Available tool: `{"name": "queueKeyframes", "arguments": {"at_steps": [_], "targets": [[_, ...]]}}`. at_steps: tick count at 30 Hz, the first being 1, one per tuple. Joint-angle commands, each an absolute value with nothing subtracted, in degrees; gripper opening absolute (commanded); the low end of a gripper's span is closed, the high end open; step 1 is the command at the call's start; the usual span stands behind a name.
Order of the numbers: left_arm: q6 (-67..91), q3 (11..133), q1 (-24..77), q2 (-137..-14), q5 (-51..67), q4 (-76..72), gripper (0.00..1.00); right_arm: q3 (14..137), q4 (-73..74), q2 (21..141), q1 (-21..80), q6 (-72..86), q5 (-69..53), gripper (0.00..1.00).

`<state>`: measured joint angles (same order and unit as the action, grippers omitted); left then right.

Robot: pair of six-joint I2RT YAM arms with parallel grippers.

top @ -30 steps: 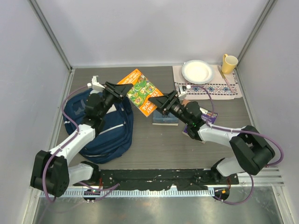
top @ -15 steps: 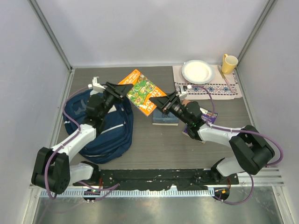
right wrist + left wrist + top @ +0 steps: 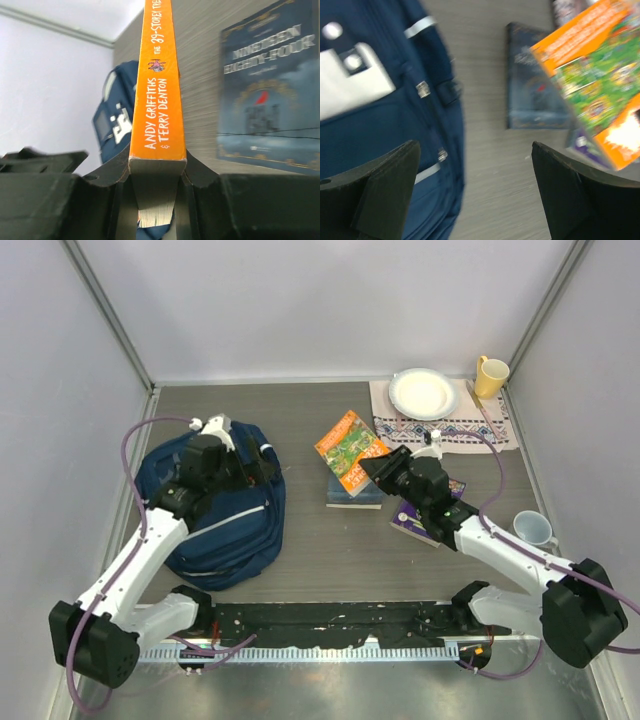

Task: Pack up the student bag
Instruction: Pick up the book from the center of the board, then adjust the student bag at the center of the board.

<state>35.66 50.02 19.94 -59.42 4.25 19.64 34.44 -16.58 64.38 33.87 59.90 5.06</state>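
The right tool (image 3: pixel 157 167) grips an orange paperback book (image 3: pixel 350 445); the left tool (image 3: pixel 476 172) stands wide open above the navy fabric backpack (image 3: pixel 225 530).

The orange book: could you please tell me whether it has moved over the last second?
Yes. The orange book, shut in the right gripper, has shifted right, away from the student bag, and now hangs by the dark blue book.

Grey wood-grain bench (image 3: pixel 330 540). Navy backpack (image 3: pixel 225 530) on left side. Dark blue book (image 3: pixel 352 495) at centre, purple book (image 3: pixel 415 523) just right of it. Patterned cloth (image 3: pixel 480 430) far right, yellow mug (image 3: pixel 490 376) at its far corner. Pale cup (image 3: pixel 533 528) near right edge.
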Motion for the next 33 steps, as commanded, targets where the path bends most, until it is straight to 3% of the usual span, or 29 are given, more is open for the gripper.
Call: {"name": "queueKeyframes", "arguments": {"at_steps": [1, 9, 31, 33], "targets": [[25.0, 53.1, 21.6, -60.6, -1.8, 41.5, 0.96, 37.2, -13.9, 61.1, 32.9, 56.6, 9.0, 0.01], [23.9, 60.6, 34.7, -69.5, -16.6, 55.5, 0.95, 36.4, -13.8, 60.9, 32.0, 57.7, 5.1, 0.01], [23.8, 57.8, 36.0, -84.3, -19.0, 48.4, 0.91, 34.5, -13.0, 61.9, 26.8, 59.0, -2.0, 0.02], [23.7, 58.0, 36.0, -85.4, -19.9, 48.0, 0.81, 34.4, -13.1, 62.0, 26.4, 59.1, -2.4, 0.02]]}}
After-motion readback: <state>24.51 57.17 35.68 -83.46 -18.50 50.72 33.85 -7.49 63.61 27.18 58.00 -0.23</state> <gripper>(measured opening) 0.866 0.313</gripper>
